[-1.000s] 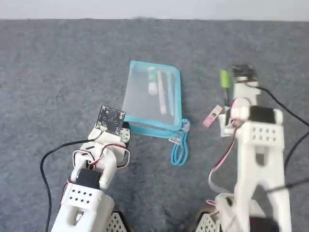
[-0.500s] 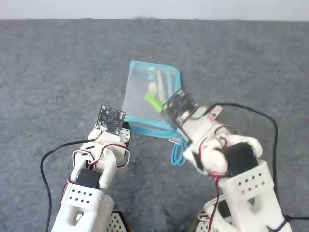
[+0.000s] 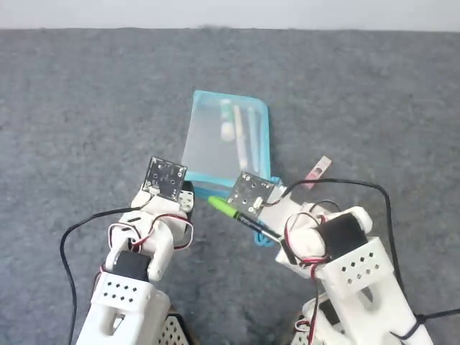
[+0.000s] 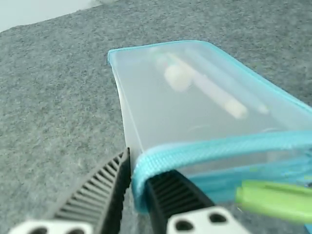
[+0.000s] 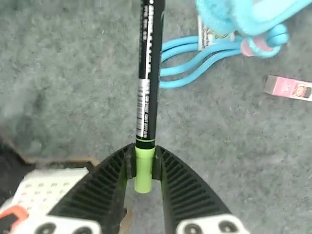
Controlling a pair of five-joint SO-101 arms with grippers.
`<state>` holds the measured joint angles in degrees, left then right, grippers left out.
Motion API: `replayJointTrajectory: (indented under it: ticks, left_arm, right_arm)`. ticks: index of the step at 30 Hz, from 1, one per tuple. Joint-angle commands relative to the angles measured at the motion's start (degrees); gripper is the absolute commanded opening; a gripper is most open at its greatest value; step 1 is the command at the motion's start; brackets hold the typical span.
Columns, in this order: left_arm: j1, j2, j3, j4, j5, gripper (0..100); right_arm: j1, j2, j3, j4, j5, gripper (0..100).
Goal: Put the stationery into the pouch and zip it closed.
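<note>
Your left gripper (image 4: pixel 136 168) is clamped on a corner of the zip edge of the pouch (image 3: pixel 225 144), which lies flat on the grey mat (image 3: pixel 86 100). Your right gripper (image 5: pixel 144 153) is closed on the green rear end of a black-and-green pen (image 5: pixel 149 73). The pen's other green end sits at the pouch's zip edge; it is not inside. Pale stick-shaped items (image 4: pixel 204 85) lie inside the pouch. A blue cord loop (image 5: pixel 195 56) trails from the pouch's zip end. A small pink item (image 3: pixel 317 172) lies near that end, apart from the pouch.
</note>
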<state>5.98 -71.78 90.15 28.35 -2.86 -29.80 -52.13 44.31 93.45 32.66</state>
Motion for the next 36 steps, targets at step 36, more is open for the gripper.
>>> replayJointTrajectory:
  ticks: [36]
  left_arm:
    - [3.16, 0.09, -1.27, -1.58, 0.53, 1]
  right_arm:
    - [-0.48, 43.3, -35.43, -6.81, -24.88, 0.6]
